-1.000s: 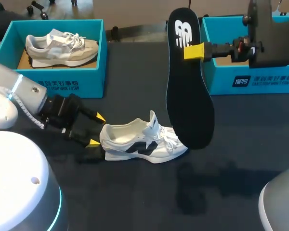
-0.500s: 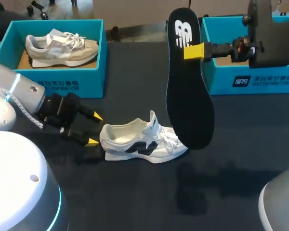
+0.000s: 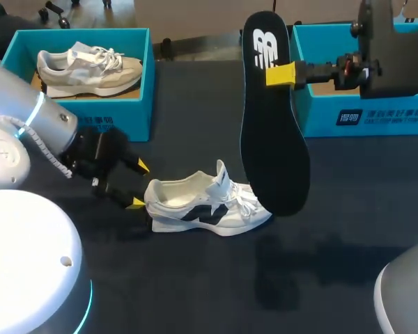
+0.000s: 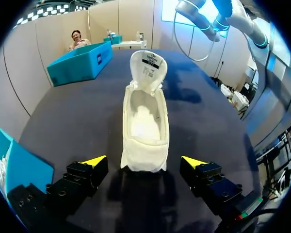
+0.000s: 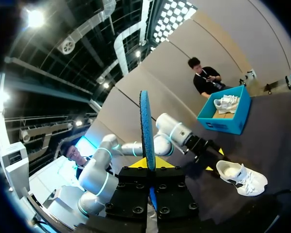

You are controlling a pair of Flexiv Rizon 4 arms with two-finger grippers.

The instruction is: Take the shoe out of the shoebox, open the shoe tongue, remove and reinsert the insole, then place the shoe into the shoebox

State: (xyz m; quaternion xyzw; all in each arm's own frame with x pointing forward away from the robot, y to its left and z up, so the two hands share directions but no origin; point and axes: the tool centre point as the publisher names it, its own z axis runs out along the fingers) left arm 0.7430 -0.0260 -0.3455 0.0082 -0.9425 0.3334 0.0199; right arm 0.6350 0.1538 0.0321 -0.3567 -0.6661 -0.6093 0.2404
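Observation:
A white shoe [image 3: 205,205] with a black side logo lies on the dark table, toe to the right. My left gripper [image 3: 138,186] stands open at its heel. In the left wrist view the shoe [image 4: 145,124] has its tongue raised, and its heel sits between the fingers of the left gripper [image 4: 144,161] without touching them. My right gripper [image 3: 280,74] is shut on a black insole [image 3: 272,132], which hangs upright above the shoe's toe. In the right wrist view the insole [image 5: 146,126] stands edge-on in the right gripper [image 5: 150,167], with the shoe [image 5: 242,177] far below.
A teal shoebox [image 3: 90,122] at the back left holds a grey and beige shoe [image 3: 87,66]. A second teal shoebox [image 3: 376,115] stands at the back right, partly behind my right arm. The table in front of the shoe is bare.
My left arm's wrist has shifted a little up and back, while its open fingers stay at the shoe's heel. The right arm and the insole have not moved.

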